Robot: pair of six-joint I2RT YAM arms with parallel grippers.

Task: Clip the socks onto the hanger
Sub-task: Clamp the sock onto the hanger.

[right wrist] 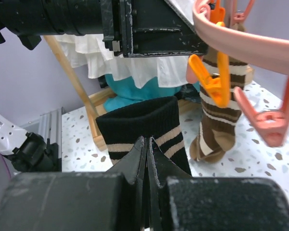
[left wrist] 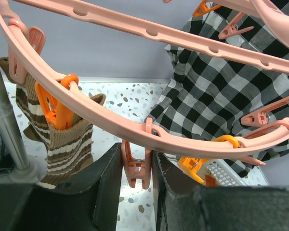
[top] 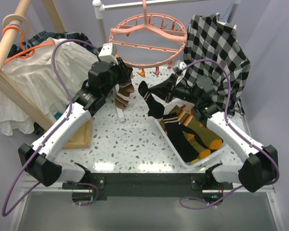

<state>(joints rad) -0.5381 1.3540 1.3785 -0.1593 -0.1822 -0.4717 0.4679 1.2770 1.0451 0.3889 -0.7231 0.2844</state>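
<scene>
The salmon-pink ring hanger [top: 149, 33] hangs at the back centre. A brown striped sock [top: 124, 94] hangs from its near-left rim, held by an orange clip [left wrist: 55, 108]. My left gripper [top: 121, 72] is up at that rim. In the left wrist view it [left wrist: 137, 153] is shut on a dangling pink clip [left wrist: 137, 168], with both fingers pressed against the clip's sides. My right gripper [top: 169, 87] is shut on a black sock with cream stripes [top: 151, 98] and holds it up below the ring's front. The cuff [right wrist: 144, 122] stands up between the closed jaws [right wrist: 148, 142].
A white basket [top: 183, 155] at right holds more socks, some olive with orange toes [top: 207, 137]. A black-and-white checked shirt [top: 216, 43] hangs back right. A white blouse [top: 48, 67] on an orange hanger and a wooden rack [top: 9, 48] stand at left. A metal pole [left wrist: 5, 125] is beside the left gripper.
</scene>
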